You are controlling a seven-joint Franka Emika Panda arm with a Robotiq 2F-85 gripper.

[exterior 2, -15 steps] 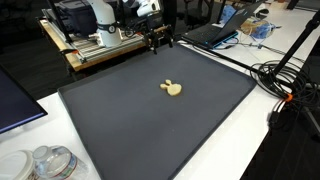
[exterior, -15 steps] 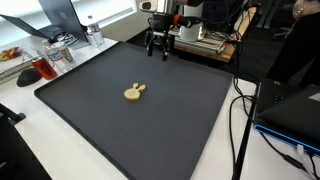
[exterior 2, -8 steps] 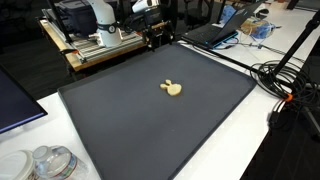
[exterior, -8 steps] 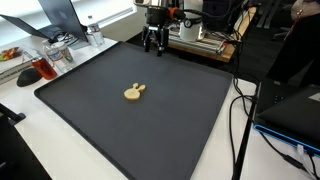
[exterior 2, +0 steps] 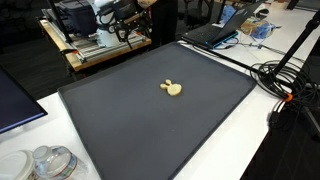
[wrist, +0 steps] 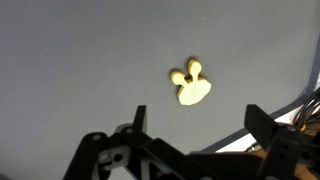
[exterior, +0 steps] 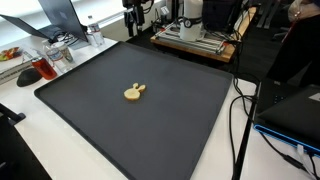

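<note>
**A:** Near edge first. What does the white bench (exterior: 40, 150) carry?

**B:** A dark grey mat (exterior: 150, 135) over most of it. On the mat lies one small tan rabbit-shaped piece (exterior: 134, 92), flat, near the middle, with nothing touching it. It shows in both exterior views (exterior 2: 172, 88), and the wrist view has it just above centre (wrist: 191, 86).

**A:** And the gripper?

**B:** In the wrist view the gripper (wrist: 196, 120) has its fingers wide apart with nothing between them, so it holds nothing. In an exterior view it hangs raised by the mat's far edge (exterior: 131, 18), well apart from the piece.

**A:** Which step?

**B:** By judgement, a standoff ahead of any grasp, with the piece untouched. Reaching it would call for travel in over the mat, then a straight descent. The fingers would go astride the body rather than the ears. The piece is low and flat, so the fingertips would need to come right down to the mat.

**A:** Any writing?

**B:** None legible. The piece and mat are unmarked. A laptop (exterior 2: 210, 33) and cables (exterior 2: 285, 75) lie beyond the mat, and any labels there are too small to read.
</note>
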